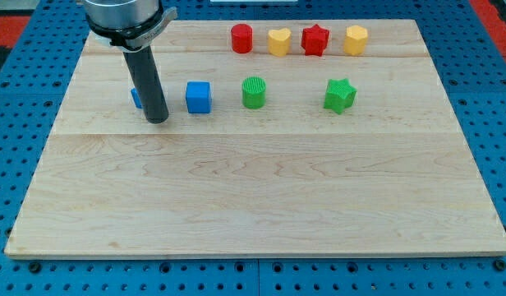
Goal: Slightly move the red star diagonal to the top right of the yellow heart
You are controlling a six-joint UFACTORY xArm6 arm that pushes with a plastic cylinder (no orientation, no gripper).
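The red star [315, 39] sits near the view's top, just right of the yellow heart [278, 41], nearly touching it. My tip [157, 120] rests on the board far to the left and below them, between a partly hidden blue block [135, 99] behind the rod and a blue cube [199, 97]. The tip touches neither the star nor the heart.
A red cylinder [241, 39] lies left of the heart and a yellow hexagon block [356, 39] right of the star. A green cylinder [254, 92] and a green star [339, 95] lie in the row below. The wooden board [253, 197] sits on a blue pegboard.
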